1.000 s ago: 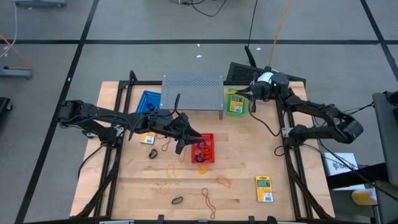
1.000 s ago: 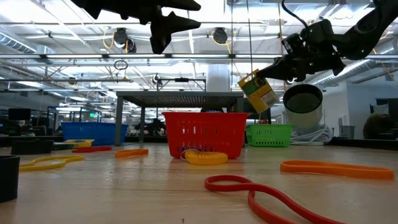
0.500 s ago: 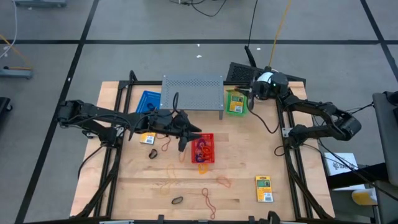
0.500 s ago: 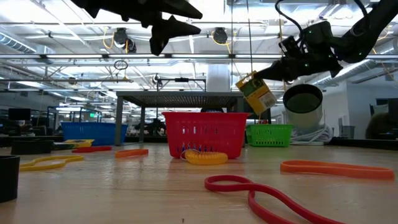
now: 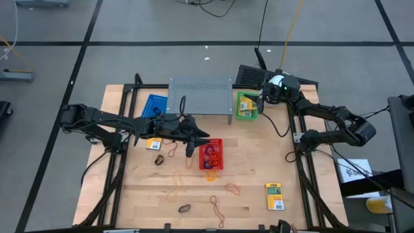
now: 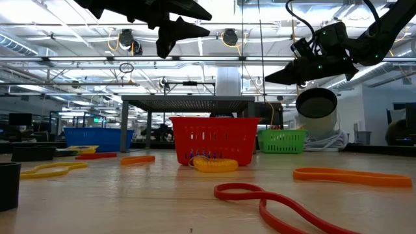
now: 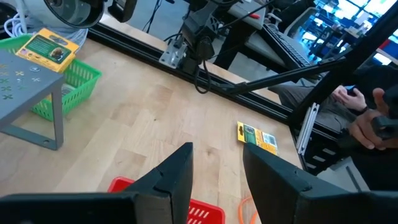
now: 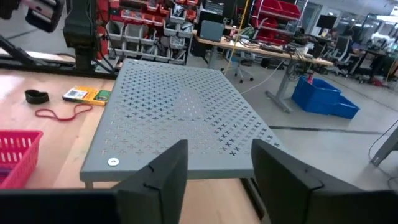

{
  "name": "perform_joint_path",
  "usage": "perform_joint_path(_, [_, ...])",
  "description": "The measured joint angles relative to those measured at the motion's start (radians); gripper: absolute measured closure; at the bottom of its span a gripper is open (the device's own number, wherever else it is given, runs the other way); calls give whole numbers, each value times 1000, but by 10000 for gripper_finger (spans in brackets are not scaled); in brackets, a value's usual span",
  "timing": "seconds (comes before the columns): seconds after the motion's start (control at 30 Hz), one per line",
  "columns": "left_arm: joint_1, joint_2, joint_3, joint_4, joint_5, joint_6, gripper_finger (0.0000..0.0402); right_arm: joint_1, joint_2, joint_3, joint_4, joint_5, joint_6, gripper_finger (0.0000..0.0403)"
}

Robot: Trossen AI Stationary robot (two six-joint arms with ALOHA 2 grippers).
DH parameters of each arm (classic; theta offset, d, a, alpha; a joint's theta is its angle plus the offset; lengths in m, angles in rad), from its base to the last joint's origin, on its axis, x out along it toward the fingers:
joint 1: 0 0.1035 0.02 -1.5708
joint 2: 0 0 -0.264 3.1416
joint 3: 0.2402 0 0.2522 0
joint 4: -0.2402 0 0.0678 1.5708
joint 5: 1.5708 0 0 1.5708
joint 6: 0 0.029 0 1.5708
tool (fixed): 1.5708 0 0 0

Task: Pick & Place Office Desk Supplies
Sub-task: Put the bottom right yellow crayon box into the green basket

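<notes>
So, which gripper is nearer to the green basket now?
Right. The right gripper hangs open just beside and above the green basket, where a yellow-and-green packet lies. The left gripper is far off, by the red basket.

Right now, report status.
Right gripper open above green basket, empty. Packet lies in it. Left gripper open, empty, beside red basket. Nothing in the way.

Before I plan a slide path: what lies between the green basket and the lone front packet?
Bare tabletop up to the packet, high view.
</notes>
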Motion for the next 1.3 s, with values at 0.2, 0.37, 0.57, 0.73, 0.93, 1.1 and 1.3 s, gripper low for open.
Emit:
perform_joint_path(0.2, [0,0,0,0,0,0,252,10,-3,0,10,-2,100,216])
perform_joint_path(0.37, [0,0,0,0,-2,3,252,67,-3,0,14,-5,180,223])
perform_joint_path(0.57, [0,0,0,0,-26,33,252,224,-4,0,37,-107,311,234])
perform_joint_path(0.73, [-9,0,0,0,49,128,252,445,-4,0,61,-67,436,241])
perform_joint_path(0.93, [-68,1,0,23,140,251,252,791,-4,0,60,211,453,243])
perform_joint_path(1.1, [-120,1,1,94,89,302,252,1021,-3,0,60,540,388,243])
perform_joint_path(1.3, [-131,1,1,179,-13,387,252,1178,-3,0,59,808,377,247])
